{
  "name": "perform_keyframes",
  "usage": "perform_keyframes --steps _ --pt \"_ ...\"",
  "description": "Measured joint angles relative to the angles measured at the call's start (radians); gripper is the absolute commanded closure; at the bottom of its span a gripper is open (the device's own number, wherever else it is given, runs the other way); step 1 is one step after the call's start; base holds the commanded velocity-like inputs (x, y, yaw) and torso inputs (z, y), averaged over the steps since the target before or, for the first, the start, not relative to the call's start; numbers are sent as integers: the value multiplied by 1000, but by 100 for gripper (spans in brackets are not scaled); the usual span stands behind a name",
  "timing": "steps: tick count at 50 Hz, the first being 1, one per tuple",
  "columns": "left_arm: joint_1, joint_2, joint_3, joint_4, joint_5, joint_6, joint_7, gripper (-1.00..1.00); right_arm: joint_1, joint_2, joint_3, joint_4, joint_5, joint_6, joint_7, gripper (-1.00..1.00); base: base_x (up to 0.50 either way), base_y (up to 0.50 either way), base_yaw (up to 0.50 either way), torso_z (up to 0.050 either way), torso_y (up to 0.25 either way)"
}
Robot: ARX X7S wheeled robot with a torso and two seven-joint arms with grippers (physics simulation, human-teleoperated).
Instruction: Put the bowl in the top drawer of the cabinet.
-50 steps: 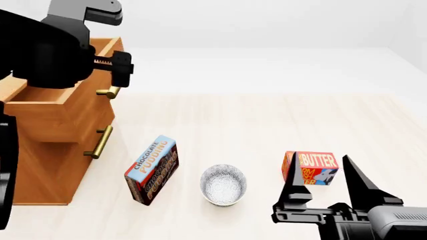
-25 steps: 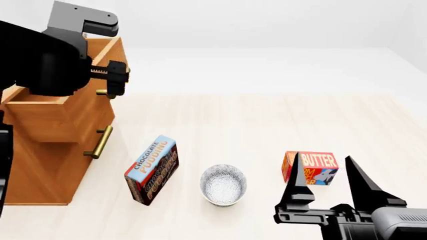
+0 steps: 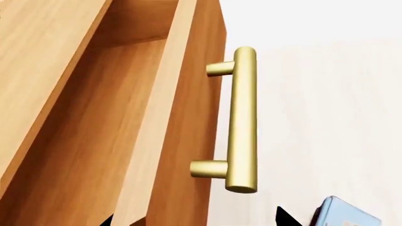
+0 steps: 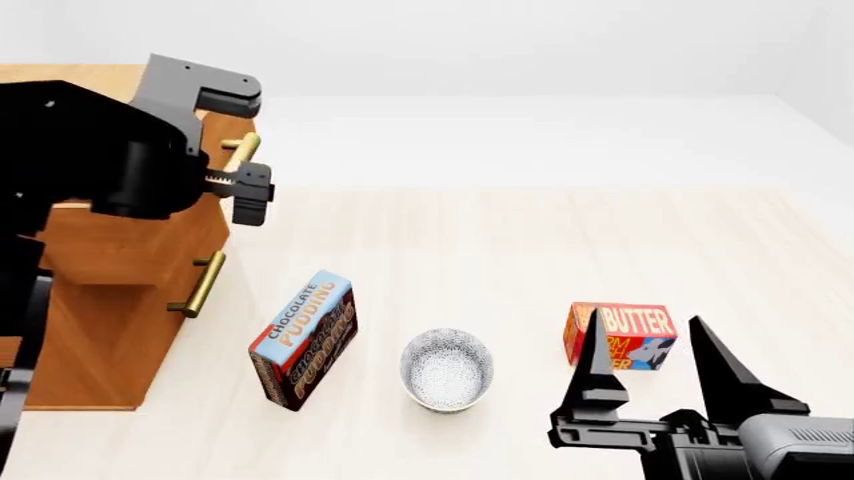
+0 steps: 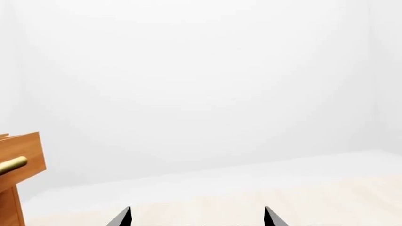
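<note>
The bowl (image 4: 449, 368), white with grey speckles, sits upright on the floor between two boxes. At the left stands the cabinet (image 4: 94, 340). Its top drawer (image 3: 94, 141) is pulled out, and the empty wooden inside shows in the left wrist view. The drawer's brass handle (image 3: 242, 117) (image 4: 240, 152) is free. My left gripper (image 4: 248, 194) (image 3: 195, 221) is open just in front of the drawer front, below the handle and holding nothing. My right gripper (image 4: 643, 335) (image 5: 197, 217) is open and empty at the front right, near the butter box and right of the bowl.
A chocolate pudding box (image 4: 304, 340) stands left of the bowl, and its blue corner (image 3: 345, 216) shows in the left wrist view. A butter box (image 4: 627, 337) stands right of the bowl. The lower drawer's brass handle (image 4: 198, 285) sticks out from the cabinet front.
My left gripper has come down and to the right, away from the top drawer's handle, whose upper part now shows above it. The right gripper and the bowl have stayed put.
</note>
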Motion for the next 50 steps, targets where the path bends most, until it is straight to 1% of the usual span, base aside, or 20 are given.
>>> perform_keyframes --steps 10,21,38,46,50 --pt "4 8 -4 0 16 -1 -6 -100 -3 2 -2 4 1 -6 3 -100 0 0 0 0 0" --pt "16 34 -64 28 -41 -33 -47 -100 -3 8 -6 -5 1 -1 11 -100 -2 0 0 0 0" --pt "40 114 -146 69 -188 -63 -176 -100 -2 20 -14 -33 -1 18 29 -100 -5 0 2 0 0" --pt "50 156 -171 68 -235 -47 -251 -100 -8 25 -16 -42 -1 16 33 -100 -14 -1 5 0 9" --pt "53 178 -179 73 -289 -40 -292 -100 -12 28 -16 -43 -1 12 33 -100 -11 -2 5 0 8"
